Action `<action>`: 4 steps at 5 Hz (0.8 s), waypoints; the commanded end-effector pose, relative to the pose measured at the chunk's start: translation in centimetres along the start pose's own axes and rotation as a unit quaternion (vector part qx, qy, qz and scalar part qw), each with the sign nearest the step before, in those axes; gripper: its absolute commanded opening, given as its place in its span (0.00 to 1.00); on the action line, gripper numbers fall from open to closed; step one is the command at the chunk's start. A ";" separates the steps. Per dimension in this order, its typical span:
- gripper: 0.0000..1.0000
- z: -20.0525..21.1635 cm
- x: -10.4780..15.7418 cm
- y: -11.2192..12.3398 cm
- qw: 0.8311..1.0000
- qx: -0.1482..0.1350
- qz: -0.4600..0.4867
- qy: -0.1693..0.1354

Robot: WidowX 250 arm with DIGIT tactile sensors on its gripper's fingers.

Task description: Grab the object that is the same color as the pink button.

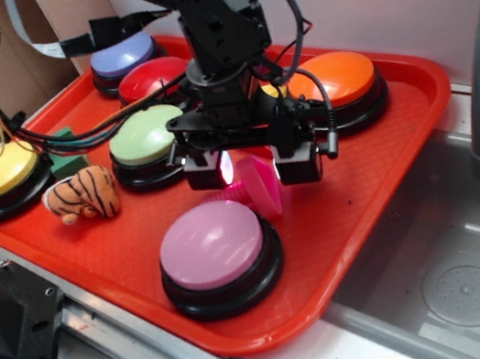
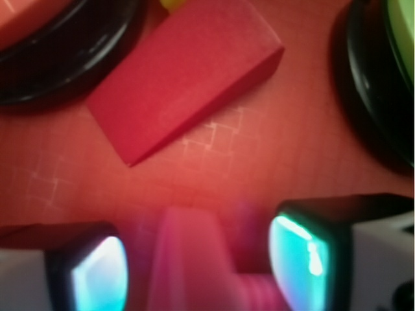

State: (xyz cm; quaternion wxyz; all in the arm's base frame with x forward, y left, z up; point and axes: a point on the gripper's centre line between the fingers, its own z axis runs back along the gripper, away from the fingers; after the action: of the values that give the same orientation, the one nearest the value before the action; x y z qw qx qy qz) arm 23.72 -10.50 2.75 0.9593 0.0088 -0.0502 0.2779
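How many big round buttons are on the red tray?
6: yellow button far left, green middle, blue-purple and red at back, orange right, pink button front. Arm may hide more.

You see a glossy pink plastic toy (image 1: 255, 186) with a ribbed stem beside the pink button (image 1: 211, 244), whose dome looks smooth and shiny. The red tray (image 1: 377, 165) under it is matt, finely textured plastic; the tiger (image 1: 83, 194) looks plush.
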 end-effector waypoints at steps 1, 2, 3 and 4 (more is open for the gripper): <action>0.00 1.4 0.5 -0.9 1.000 -0.012 0.006 -0.014; 0.00 2.0 0.5 -0.8 1.000 0.003 0.011 -0.026; 0.00 3.3 0.8 -0.5 0.999 0.017 0.012 -0.041; 0.00 5.2 1.0 -0.2 0.998 0.018 -0.010 -0.052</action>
State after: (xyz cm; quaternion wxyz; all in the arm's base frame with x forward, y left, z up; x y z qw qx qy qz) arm 23.30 -10.08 6.12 0.9592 0.0645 -0.0655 0.2674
